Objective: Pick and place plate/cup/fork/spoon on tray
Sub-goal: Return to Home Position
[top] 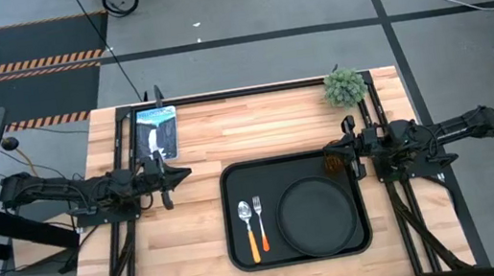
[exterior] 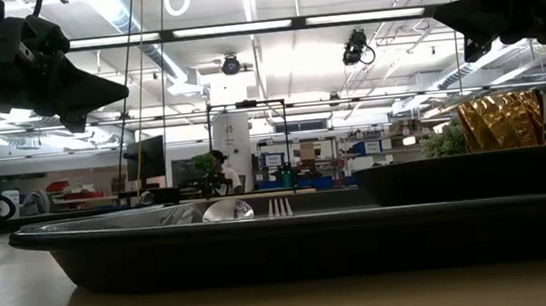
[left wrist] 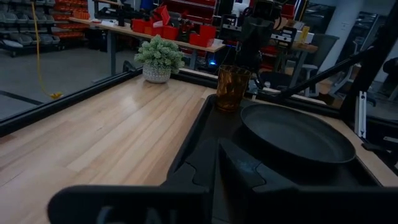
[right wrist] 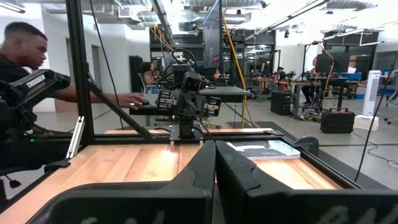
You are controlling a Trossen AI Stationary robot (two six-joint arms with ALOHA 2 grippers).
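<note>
The black rectangular tray (top: 231, 187) lies at the table's middle. On it the round black plate (top: 318, 215) rests flat on the right half. The spoon (top: 248, 227) and the fork (top: 261, 221) lie side by side on the left half, handles toward the near edge. The amber cup (top: 333, 162) stands upright in the tray's far right corner, and also shows in the left wrist view (left wrist: 232, 87). My right gripper (top: 347, 151) is shut and empty, raised just right of the cup and above it (exterior: 471, 15). My left gripper (top: 184, 173) is shut and empty, raised left of the tray.
A small green potted plant (top: 345, 87) stands at the far right of the table. A flat printed book or card (top: 155, 131) lies at the far left. Dark frame rails run along both table sides. A person (right wrist: 25, 56) reaches over a bench beyond the table.
</note>
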